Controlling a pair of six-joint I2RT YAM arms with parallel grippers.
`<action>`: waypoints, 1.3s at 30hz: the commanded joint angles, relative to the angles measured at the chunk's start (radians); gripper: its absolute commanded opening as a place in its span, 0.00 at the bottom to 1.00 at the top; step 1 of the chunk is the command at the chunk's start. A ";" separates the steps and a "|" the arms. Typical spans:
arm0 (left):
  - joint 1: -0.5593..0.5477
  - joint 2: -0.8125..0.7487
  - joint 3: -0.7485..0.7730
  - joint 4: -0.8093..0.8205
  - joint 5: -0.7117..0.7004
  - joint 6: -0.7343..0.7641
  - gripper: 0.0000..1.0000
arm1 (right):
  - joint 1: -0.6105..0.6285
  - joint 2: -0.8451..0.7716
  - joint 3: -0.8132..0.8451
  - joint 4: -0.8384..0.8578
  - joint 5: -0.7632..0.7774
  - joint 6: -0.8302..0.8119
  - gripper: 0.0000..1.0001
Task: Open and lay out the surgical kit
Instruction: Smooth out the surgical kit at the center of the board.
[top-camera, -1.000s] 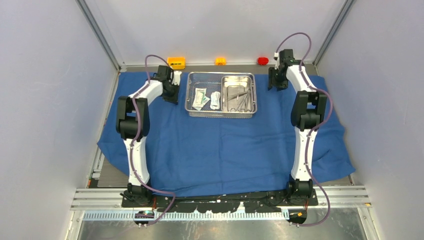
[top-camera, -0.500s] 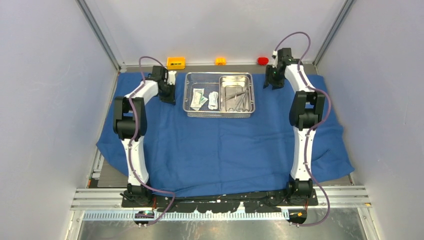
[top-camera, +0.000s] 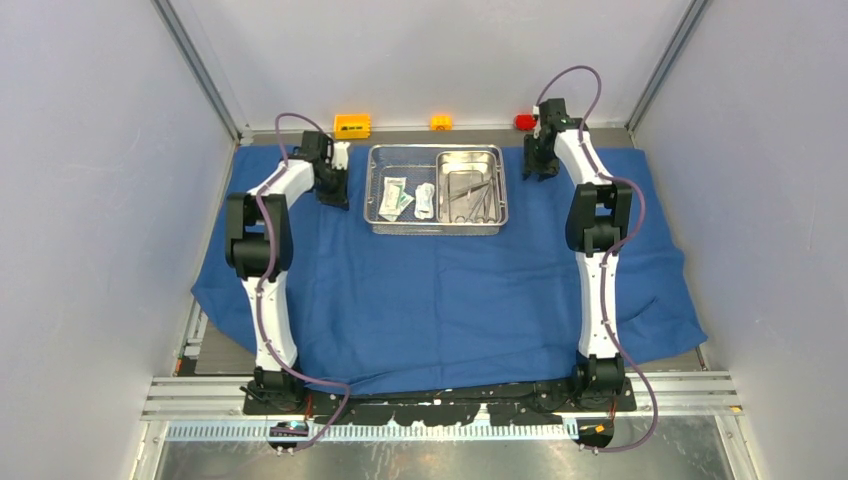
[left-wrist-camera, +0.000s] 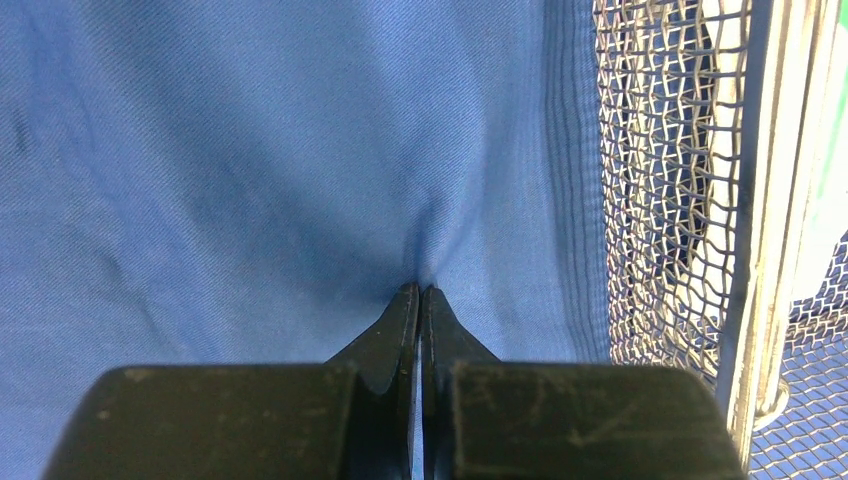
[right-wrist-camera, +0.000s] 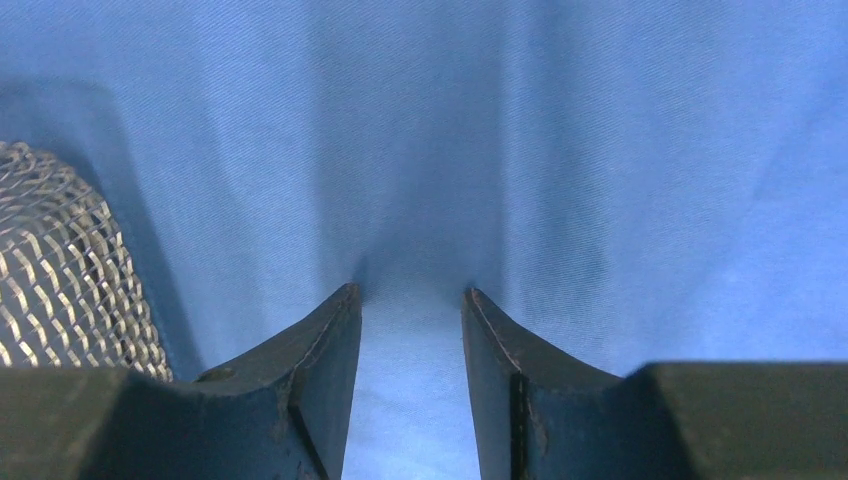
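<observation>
Since a second ago both arms have shifted left, the right one swinging in toward the tray's far right corner, and the tray has slid slightly left too. From overhead I see the blue cloth wrap spread flat across the table, near edge by the arm bases. Both arms reach far, elbows raised and wrists pitched down onto the cloth either side of the mesh tray, whose long axis runs left to right at the far middle. The pan fills its right half, with the scissors and forceps lying near-to-far inside; the packets sit in the left half. Only the wrist views show the grips. The left gripper is pinched tight on a pucker of cloth beside the mesh wall. The right gripper stands partly apart, its fingertips pressing the cloth with a fold rising between them.
</observation>
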 joint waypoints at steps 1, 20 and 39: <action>0.066 0.049 0.040 -0.106 -0.138 0.025 0.00 | -0.003 0.051 0.051 -0.038 0.095 -0.020 0.45; 0.066 0.157 0.202 -0.186 -0.085 -0.021 0.00 | 0.001 0.153 0.179 -0.056 0.172 -0.072 0.00; 0.066 0.123 0.193 -0.183 -0.032 -0.050 0.00 | -0.007 -0.023 0.110 0.055 0.032 -0.041 0.33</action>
